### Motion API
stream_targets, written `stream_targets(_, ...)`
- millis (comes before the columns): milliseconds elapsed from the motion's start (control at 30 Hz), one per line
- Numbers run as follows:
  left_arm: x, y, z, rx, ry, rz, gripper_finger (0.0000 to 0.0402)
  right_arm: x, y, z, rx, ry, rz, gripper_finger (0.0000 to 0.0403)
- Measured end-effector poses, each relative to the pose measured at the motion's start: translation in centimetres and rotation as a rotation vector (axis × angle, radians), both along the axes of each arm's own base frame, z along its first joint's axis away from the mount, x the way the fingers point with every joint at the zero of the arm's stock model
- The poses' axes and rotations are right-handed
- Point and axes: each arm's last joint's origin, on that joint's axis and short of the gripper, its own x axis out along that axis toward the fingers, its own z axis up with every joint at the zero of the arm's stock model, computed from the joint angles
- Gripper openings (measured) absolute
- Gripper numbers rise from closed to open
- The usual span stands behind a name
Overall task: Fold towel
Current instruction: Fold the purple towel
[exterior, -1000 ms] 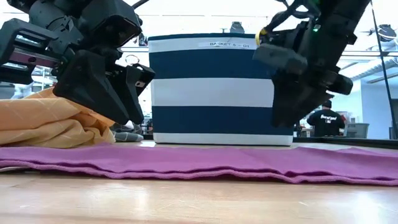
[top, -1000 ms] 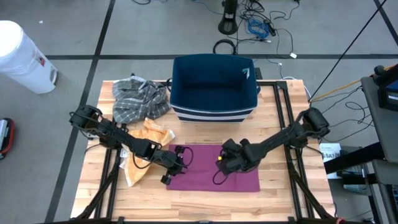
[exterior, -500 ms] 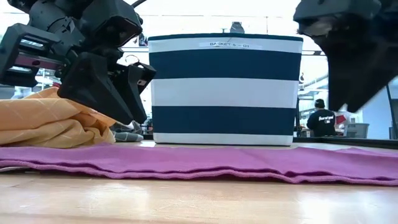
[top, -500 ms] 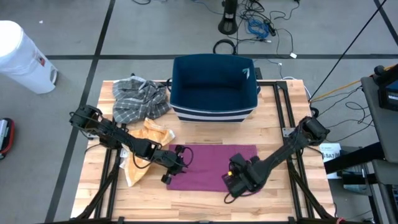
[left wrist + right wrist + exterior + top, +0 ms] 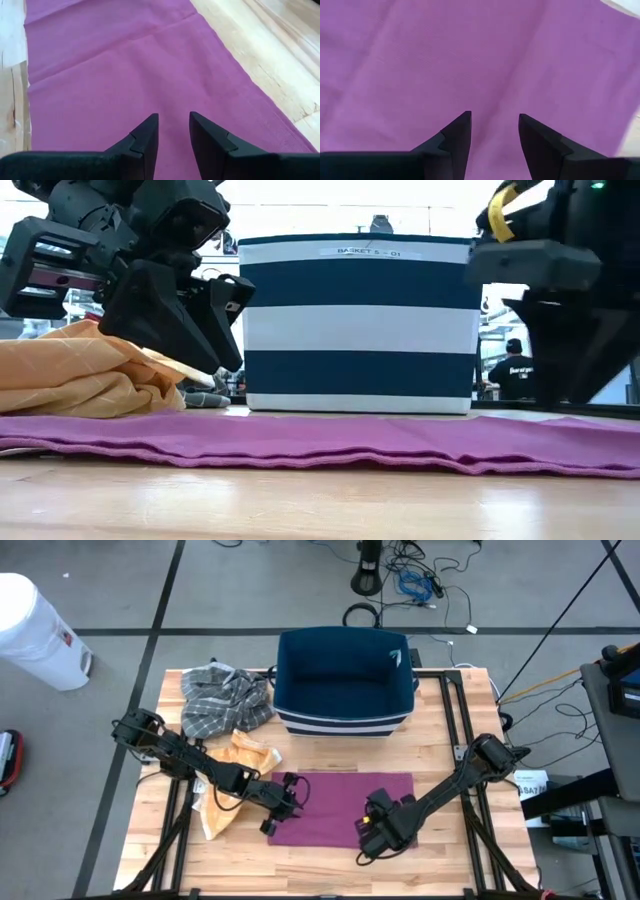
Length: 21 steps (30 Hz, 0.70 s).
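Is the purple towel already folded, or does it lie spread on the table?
Folded at least once, lying flat: the low view shows the purple towel with stacked layers along its near edge. How many folds, I cannot tell.

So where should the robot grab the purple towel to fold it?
Best at the near edge, one corner each. The purple towel lies flat on the wooden table, so there is no raised part to pinch. The left gripper and right gripper are both open just above it. Each should probably come straight down, nip a thin edge, and carry it toward the striped basket.
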Motion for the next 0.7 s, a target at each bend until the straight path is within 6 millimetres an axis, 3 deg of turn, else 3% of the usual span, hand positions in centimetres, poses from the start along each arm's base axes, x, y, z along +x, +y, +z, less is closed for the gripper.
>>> stream_targets(467,0.0,0.0,0.0,-0.004,0.003,0.002,0.0116,0.5,-0.1,-0.3,0.02,-0.015,-0.012,0.0151)
stream_targets(700,-0.1,-0.2,0.0,-0.009,0.005,0.001,0.0116,0.7,-0.1,-2.1,0.012,0.047,-0.025,0.0151)
